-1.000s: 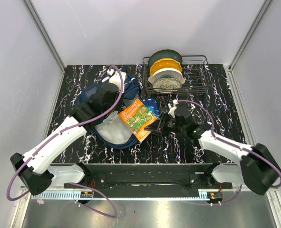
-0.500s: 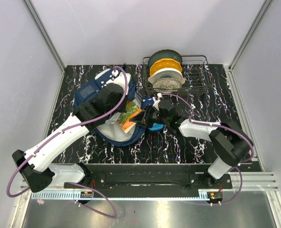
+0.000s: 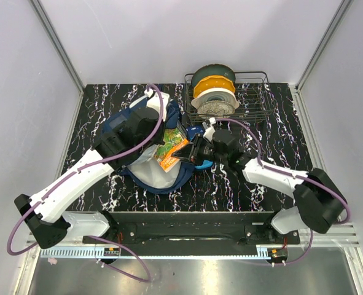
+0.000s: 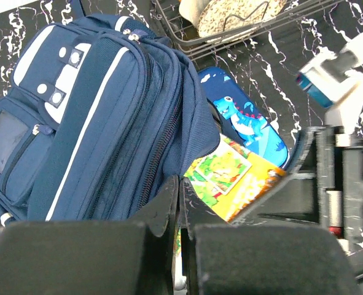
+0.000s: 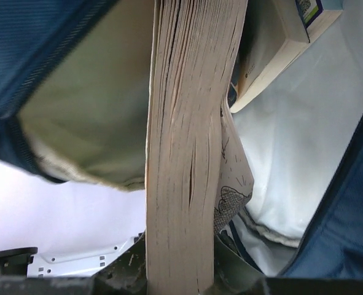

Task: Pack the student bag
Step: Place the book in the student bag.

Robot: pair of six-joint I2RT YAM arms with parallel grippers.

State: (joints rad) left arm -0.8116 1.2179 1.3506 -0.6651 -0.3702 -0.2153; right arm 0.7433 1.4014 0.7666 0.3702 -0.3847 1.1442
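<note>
left gripper (image 4: 176,190): jaws pressed together, tips at the rim of the student bag (image 4: 95,123), apparently pinching its fabric. right gripper (image 3: 190,152): jaws clamped on the page-edge end of a book (image 3: 172,150).

top external view: the student bag (image 3: 169,183) lies left of centre on the black marbled table (image 3: 255,178), with both arms meeting over it. a wire rack (image 3: 255,104) holding dishes (image 3: 215,92) stands at the far edge, right of the bag.

left wrist view only: the bag's front panel shows white patches and a thin white stripe. a bright-blue pencil case (image 4: 249,120) with a dinosaur print lies just beside the bag's right flank. the book (image 4: 230,178), orange and green, has its left end tucked under the bag's edge.

right wrist view only: the book's (image 5: 181,153) page edges stand between the gripper (image 5: 181,273) fingers. navy fabric (image 5: 40,37) and pale grey lining (image 5: 304,135) surround the book, and a second book (image 5: 279,37) lies deeper inside.

orientation: the bag's long axis runs roughly far to near across the table, with its mouth gaping rightward. the held book's long axis lies across that, pointing left into the mouth.
</note>
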